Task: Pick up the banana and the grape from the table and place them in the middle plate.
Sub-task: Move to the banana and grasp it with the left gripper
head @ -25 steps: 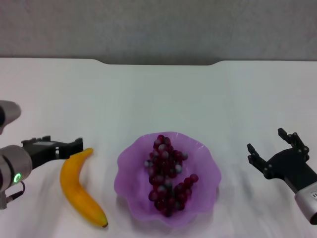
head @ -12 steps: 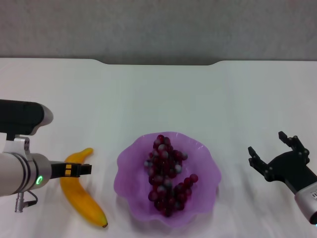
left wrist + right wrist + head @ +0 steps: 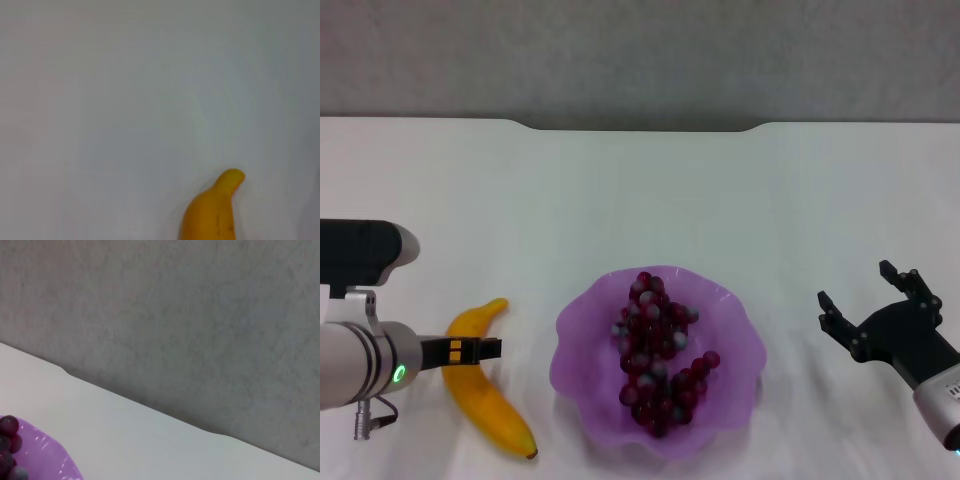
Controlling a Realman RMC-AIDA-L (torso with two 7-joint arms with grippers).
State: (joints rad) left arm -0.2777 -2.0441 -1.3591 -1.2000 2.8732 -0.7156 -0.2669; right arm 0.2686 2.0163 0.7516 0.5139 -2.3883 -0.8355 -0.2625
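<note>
The banana [image 3: 488,392] lies on the white table [image 3: 640,200] left of the purple middle plate [image 3: 582,372]; its stem end also shows in the left wrist view [image 3: 212,212]. The grape bunch [image 3: 655,350] lies inside the plate. My left gripper [image 3: 470,349] hangs over the banana's upper part, with a black finger across it. My right gripper [image 3: 868,300] is open and empty, right of the plate and apart from it. The plate's rim [image 3: 47,455] and a few grapes [image 3: 7,437] show in the right wrist view.
A grey wall [image 3: 640,50] stands behind the table's far edge, which has a shallow notch in the middle. Bare white tabletop lies beyond the plate and on both sides.
My left arm has come down and now sits over the banana's upper part. The right gripper, the plate and the grapes have stayed put.
</note>
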